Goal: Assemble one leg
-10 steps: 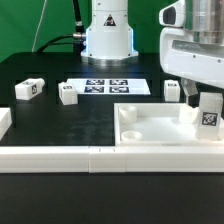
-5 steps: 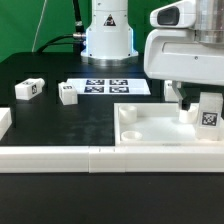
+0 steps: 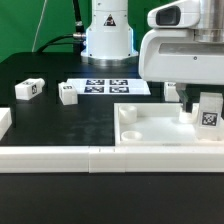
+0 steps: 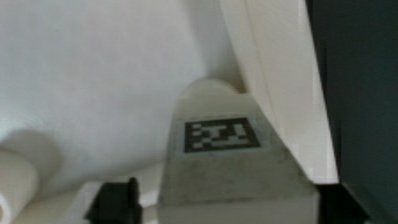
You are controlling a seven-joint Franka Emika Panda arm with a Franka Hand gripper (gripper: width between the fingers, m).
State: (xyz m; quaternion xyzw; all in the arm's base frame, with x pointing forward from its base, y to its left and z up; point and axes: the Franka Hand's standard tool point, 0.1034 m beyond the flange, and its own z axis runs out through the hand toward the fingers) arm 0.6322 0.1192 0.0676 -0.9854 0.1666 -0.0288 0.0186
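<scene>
My gripper is at the exterior view's right, over the right part of the large white tray. It is open around a white leg that stands upright with its tag facing the camera. In the wrist view the leg is between my two dark fingers, my gripper open around it, with the tray's white floor behind it. I cannot tell whether the leg touches the tray. Three more legs lie loose: one behind the tray and two at the left.
The marker board lies in the middle, in front of the robot base. A long white rail runs along the table's front edge, with a white block at its left end. A raised round post stands in the tray beside the leg between my fingers.
The gripper's body has shifted toward the exterior view's left since a second ago. The leg between my fingers stays at nearly the same spot over the tray. The loose legs have not moved.
</scene>
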